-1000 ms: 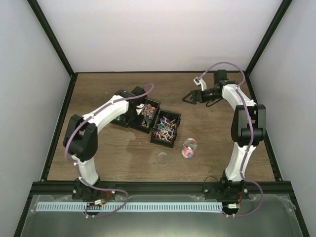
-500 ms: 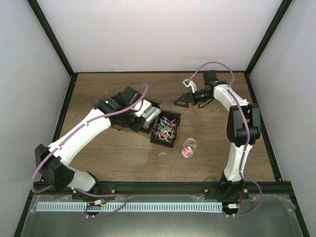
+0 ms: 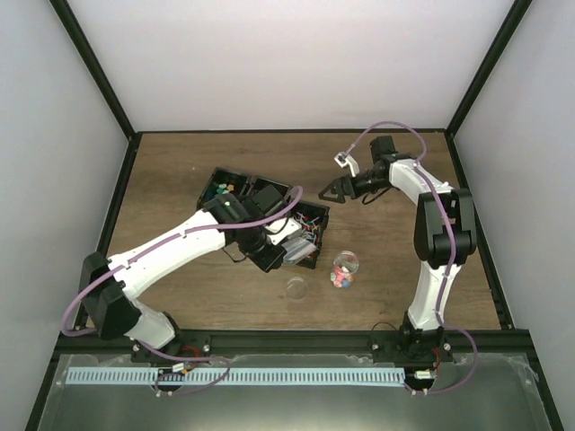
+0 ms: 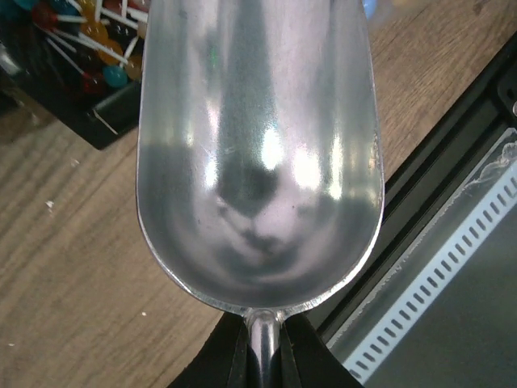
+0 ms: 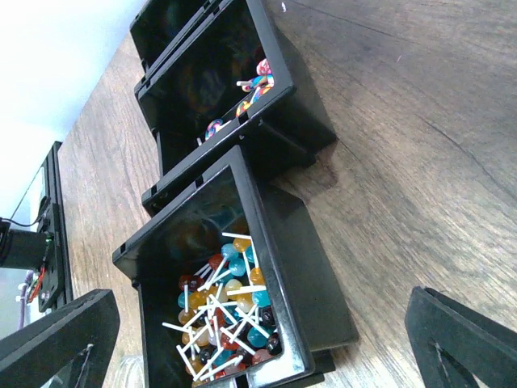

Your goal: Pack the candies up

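scoop clenched in left pincer; right pincer released, spread wide, facing candies in black bins.

The scoop is finished in mirror-bright silver. The tabletop is marked with brown wood grain. The bins are coloured black. The lollipops are seen in teal, red, orange and yellow on white sticks. The candies are wrapped in red, white and blue.

Wooden table with black bins, jar (candies inside), clear lid
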### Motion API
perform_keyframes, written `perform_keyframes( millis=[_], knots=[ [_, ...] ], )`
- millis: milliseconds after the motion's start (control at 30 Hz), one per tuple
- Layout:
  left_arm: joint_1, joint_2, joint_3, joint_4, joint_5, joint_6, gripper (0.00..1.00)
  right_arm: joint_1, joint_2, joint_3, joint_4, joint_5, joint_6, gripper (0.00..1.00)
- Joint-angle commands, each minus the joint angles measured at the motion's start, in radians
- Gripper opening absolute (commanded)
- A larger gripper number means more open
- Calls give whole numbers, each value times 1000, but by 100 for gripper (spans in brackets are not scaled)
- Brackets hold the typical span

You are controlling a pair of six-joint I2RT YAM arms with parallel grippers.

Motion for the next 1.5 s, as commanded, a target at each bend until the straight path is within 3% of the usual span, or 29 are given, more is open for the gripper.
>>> perform_keyframes(
  millis=[0, 400, 800, 1033, 1233, 1467],
  knots=[
    [-3, 38, -15, -39, 39, -70, 4, -2, -60, -32, 38, -10, 12, 100],
    [44, 139, 22, -82, 90, -162, 4, -2, -142, -155, 113, -14, 53, 100],
    [108, 254, 93, -110, 102, -192, 4, 7, -103, -145, 177, -51, 120, 96],
    [122, 311, 96, -116, 133, -178, 4, 23, -80, -140, 189, -59, 131, 87],
    [124, 363, 139, -111, 104, -181, 4, 33, -76, -167, 193, -63, 122, 70],
    [140, 424, 177, -104, 66, -188, 4, 42, -59, -158, 197, -60, 120, 58]
  ],
)
